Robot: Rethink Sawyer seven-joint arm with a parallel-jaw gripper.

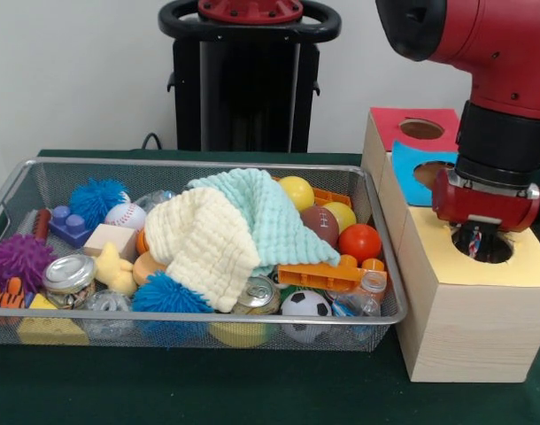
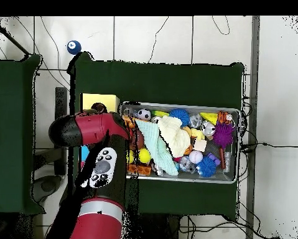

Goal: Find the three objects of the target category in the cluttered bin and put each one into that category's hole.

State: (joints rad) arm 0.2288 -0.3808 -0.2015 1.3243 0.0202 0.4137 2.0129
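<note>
- The end effector (image 1: pixel 474 241) hangs directly over the hole (image 1: pixel 484 245) in the yellow top of the pale wooden box (image 1: pixel 465 328), with a scrap of colourfully patterned fabric (image 1: pixel 474 240) showing between its tips at the hole's mouth.
- It appears closed on that patterned piece; the step in hand looks like the drop.
- To do it well, release only while the cloth hangs wholly inside the ragged rim, so no corner drapes over the yellow edge.
- Lift straight up afterwards; floppy fabric may cling to a tip and come out again.
- The cluttered bin (image 1: pixel 376 266) sits on the green worktop (image 1: pixel 252 390) just beside the box.
- No other patterned pieces show; any may lie under the mint cloth (image 1: pixel 270 208) and cream cloth (image 1: pixel 204 243).
</note>
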